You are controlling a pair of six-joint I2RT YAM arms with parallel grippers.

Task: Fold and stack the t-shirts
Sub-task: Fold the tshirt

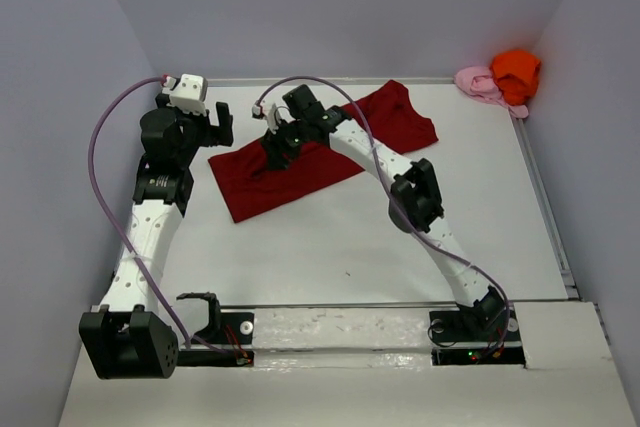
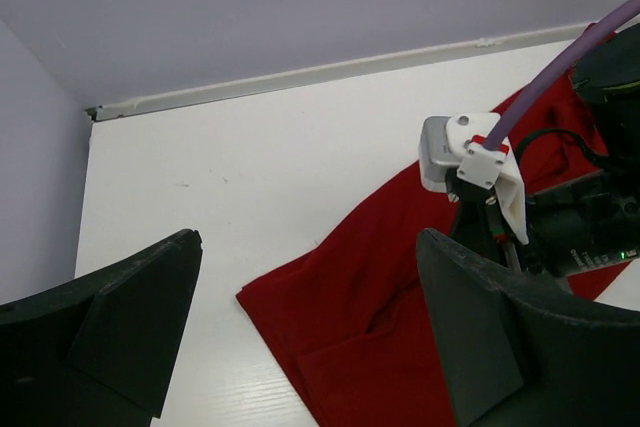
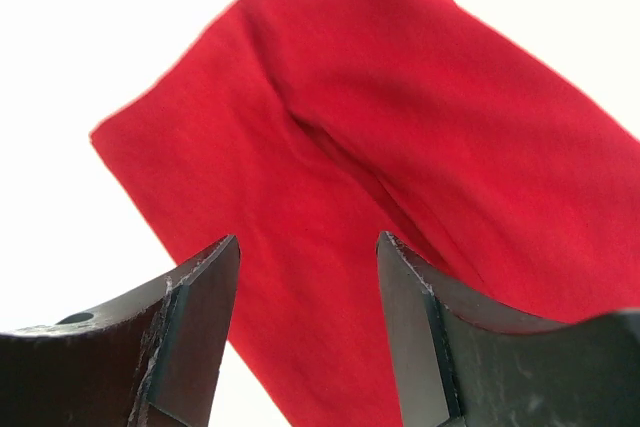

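The dark red t-shirt point(image 1: 330, 147) lies folded into a long strip, running diagonally across the far middle of the table. My right gripper point(image 1: 275, 152) hangs open over its left half. In the right wrist view the red cloth point(image 3: 400, 117) fills the space below the right gripper point(image 3: 308, 247), and nothing is pinched. My left gripper point(image 1: 222, 125) stands wide open just off the strip's left end. In its wrist view the left gripper point(image 2: 310, 247) frames the shirt's corner point(image 2: 350, 327). The orange t-shirt point(image 1: 516, 72) and the pink t-shirt point(image 1: 478, 82) lie bunched together in the far right corner.
Grey walls close in the white table point(image 1: 350, 257) at the back and on both sides. A metal rail point(image 1: 545, 197) runs along its right edge. The right arm's wrist camera point(image 2: 465, 157) and purple cable point(image 2: 560, 67) sit close to the left gripper.
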